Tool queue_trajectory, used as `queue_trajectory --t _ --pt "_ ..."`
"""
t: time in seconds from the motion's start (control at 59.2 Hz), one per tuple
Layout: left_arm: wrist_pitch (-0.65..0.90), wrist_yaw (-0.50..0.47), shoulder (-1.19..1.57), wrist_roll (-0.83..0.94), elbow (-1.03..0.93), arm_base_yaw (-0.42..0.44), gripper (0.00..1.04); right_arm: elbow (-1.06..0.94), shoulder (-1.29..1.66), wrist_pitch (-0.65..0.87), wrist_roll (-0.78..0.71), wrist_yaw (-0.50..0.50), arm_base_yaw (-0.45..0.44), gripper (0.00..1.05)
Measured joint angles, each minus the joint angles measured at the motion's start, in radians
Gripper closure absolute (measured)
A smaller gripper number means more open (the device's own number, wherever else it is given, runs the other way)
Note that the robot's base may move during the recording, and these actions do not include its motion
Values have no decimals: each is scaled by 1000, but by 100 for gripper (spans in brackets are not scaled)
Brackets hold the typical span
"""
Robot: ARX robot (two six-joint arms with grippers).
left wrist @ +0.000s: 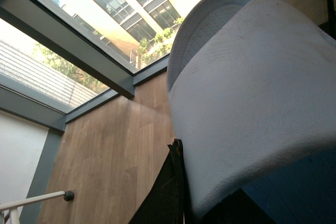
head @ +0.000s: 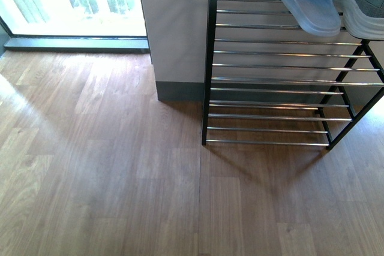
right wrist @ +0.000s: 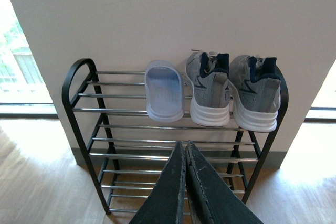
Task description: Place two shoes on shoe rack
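Status check, right wrist view: both shoes sit on the top tier of the rack [right wrist: 79,85], side by side and touching – first shoe [right wrist: 210,90] just beside a pale blue slipper [right wrist: 164,92], second shoe [right wrist: 255,90] at the rack's end upright. Heels and white soles face the right gripper [right wrist: 185,150]; their long axes run across the rods, toes to the wall.

Right gripper is clenched with nothing between its fingers, well clear of the rack and pointing at the shoes, so we judge this arm the nearer one.

Left gripper [left wrist: 176,182]: only dark finger edges show, under a pale rounded thing [left wrist: 252,93] that fills the view – it is shut, holding that thing.

We judge placement not yet done; no shoe lies on the floor [head: 120,178].
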Motion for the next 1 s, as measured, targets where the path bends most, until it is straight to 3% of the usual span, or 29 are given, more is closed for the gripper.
queue_trajectory --t 0.135,0.997 --pt "0 0 0 0 0 0 103 -49 -36 6 0 0 0 103" --pt "0 0 0 0 0 0 103 -68 -599 -499 0 0 1 103"
